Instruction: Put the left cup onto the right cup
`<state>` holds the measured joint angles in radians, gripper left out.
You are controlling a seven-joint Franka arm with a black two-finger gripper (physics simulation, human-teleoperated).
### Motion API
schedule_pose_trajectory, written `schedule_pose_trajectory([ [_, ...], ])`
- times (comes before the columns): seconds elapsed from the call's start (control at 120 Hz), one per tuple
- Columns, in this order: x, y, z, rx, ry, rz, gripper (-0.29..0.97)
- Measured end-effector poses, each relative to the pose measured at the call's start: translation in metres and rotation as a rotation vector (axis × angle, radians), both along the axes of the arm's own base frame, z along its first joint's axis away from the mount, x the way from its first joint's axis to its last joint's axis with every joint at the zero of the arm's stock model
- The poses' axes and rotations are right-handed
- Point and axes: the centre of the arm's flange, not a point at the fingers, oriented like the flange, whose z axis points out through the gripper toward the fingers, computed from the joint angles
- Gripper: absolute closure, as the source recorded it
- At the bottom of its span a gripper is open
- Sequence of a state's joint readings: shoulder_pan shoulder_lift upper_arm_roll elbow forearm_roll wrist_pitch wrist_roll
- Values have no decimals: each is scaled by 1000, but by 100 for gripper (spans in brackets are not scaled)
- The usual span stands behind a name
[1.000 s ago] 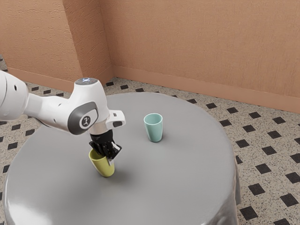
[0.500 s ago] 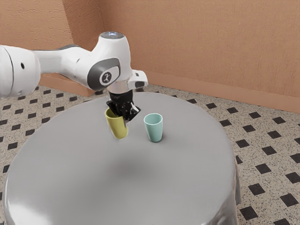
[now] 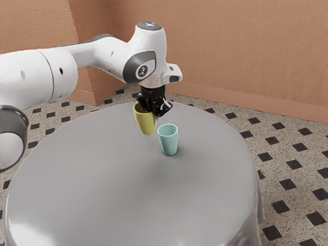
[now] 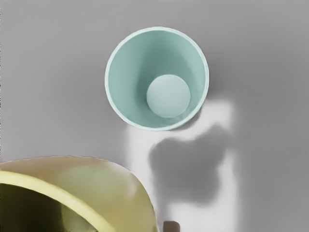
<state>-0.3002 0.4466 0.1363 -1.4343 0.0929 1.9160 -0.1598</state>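
yellow cup (image 3: 145,122) hangs clamped in the gripper (image 3: 152,109), near the teal cup (image 3: 167,139).

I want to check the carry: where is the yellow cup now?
The yellow cup hangs in the hand above the table, close beside the teal cup, on the exterior view's left of it and a little higher.
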Motion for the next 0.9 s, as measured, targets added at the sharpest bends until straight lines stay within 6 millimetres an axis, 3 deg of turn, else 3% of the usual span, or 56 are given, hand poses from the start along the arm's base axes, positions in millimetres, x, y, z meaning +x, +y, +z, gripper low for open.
schedule_pose_trajectory([
  [0.192,17,-2,0,2,-22,3,78],
  [0.425,33,-20,-9,-6,-36,-19,78],
  [0.9,48,-24,-28,-8,-37,-18,78],
])
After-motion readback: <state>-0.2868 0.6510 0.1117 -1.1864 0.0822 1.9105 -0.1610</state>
